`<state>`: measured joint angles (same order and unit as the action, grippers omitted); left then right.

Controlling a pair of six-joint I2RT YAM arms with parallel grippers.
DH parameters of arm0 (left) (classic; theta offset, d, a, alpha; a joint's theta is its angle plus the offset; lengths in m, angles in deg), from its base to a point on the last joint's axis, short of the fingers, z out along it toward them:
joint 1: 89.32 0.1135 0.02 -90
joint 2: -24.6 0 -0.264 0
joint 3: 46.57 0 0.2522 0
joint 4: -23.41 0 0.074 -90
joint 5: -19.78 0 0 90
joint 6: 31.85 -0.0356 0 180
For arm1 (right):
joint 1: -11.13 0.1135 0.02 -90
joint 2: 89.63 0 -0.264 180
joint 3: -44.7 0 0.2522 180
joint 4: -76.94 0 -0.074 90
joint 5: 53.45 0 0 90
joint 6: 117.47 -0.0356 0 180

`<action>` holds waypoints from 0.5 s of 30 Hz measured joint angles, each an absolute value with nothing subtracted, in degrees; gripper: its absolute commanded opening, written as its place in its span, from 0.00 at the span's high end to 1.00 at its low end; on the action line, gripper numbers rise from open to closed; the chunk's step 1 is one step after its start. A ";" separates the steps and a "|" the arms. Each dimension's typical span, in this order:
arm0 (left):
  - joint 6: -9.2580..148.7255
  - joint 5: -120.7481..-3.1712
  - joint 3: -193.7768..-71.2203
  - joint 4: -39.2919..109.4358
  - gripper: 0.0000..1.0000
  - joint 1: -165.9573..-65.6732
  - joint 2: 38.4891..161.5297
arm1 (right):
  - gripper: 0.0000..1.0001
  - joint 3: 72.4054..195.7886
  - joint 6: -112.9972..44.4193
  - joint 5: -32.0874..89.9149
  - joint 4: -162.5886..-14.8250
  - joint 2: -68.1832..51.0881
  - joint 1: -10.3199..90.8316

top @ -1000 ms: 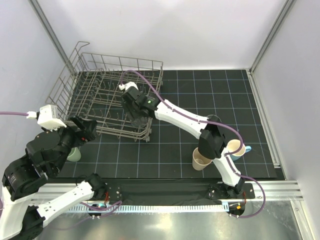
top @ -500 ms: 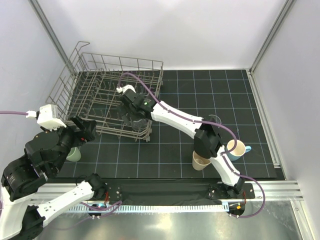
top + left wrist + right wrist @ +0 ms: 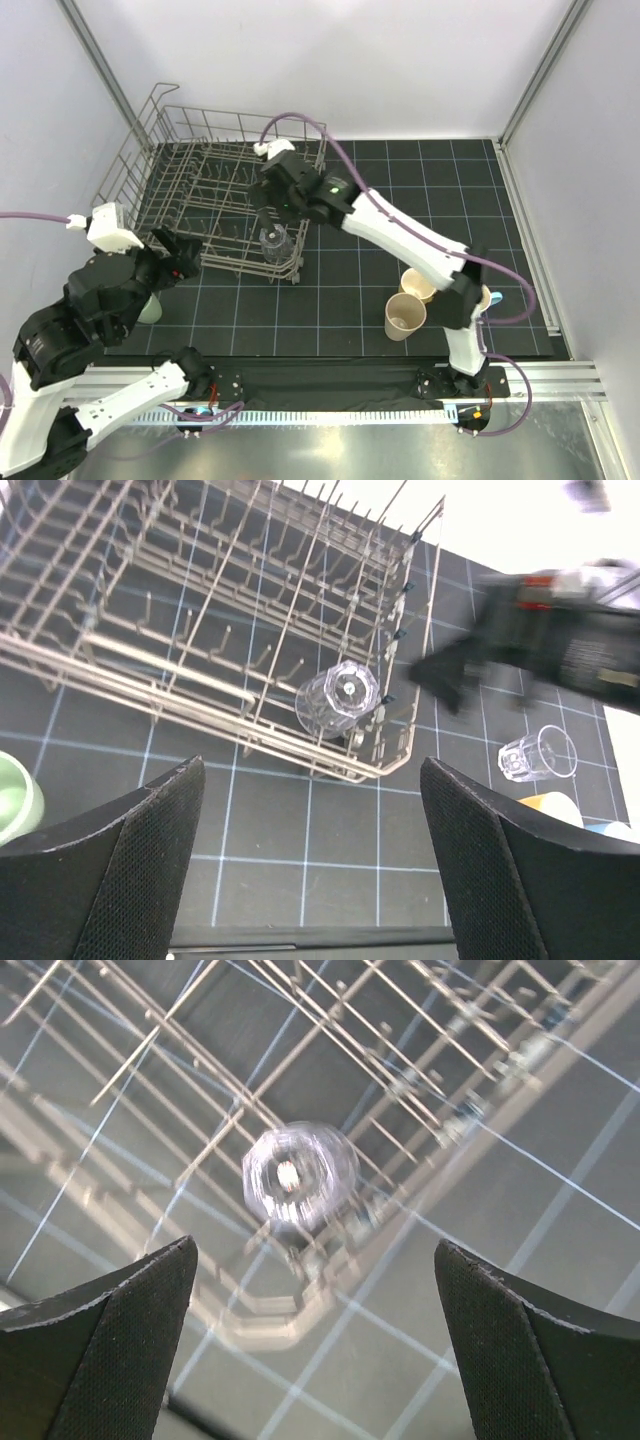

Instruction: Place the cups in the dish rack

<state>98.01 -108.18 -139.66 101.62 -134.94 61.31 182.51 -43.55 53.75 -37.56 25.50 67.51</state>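
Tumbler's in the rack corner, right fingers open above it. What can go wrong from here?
1. The clear tumbler stands upside down in the dish rack, in its near right corner by the rim. The open right fingers hang directly above and might clip it when pulling away.
2. The mint-green cup is half hidden by the left arm, so a reach for it may knock it over.
3. The tan cup and its neighbours crowd the right arm's base, so a swing back could hit them.

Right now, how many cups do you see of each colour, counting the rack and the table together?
Clear glasses: 2
Tan cup: 1
Cream mug: 1
Green cup: 1
Blue mug: 1, partly hidden
Total: 6
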 measured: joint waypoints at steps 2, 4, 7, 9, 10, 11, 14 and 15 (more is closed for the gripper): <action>100.70 -108.31 -139.92 102.80 0.18 -134.94 62.80 | 0.00 180.02 -43.55 53.77 -35.87 20.52 67.49; 103.67 -108.44 -141.17 105.29 0.18 -134.94 64.98 | 0.00 175.50 -43.53 53.61 -35.76 14.71 67.49; 108.96 -109.12 -143.33 108.88 0.19 -134.94 68.63 | 0.00 166.80 -43.57 53.16 -35.72 6.12 67.47; 112.24 -109.31 -143.64 110.45 0.19 -134.94 70.32 | 0.00 161.11 -43.92 52.54 -35.59 1.22 67.25; 113.90 -109.38 -143.64 111.24 0.19 -134.94 71.08 | 0.00 158.45 -44.12 52.11 -35.72 -0.75 67.16; 115.39 -109.38 -143.55 111.85 0.19 -134.94 71.72 | 0.00 155.93 -44.27 51.65 -35.76 -2.39 67.09; 118.40 -109.42 -142.76 112.86 0.18 -134.92 73.44 | 0.00 147.82 -44.71 49.94 -37.64 -6.19 66.88; 119.04 -109.42 -142.63 113.18 0.18 -134.92 74.05 | 0.00 146.40 -44.80 49.64 -37.82 -6.74 66.88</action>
<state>119.04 -109.42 -142.63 113.18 -134.92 74.05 146.40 -44.80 49.64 -37.82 -6.74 66.88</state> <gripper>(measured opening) 0.812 0.996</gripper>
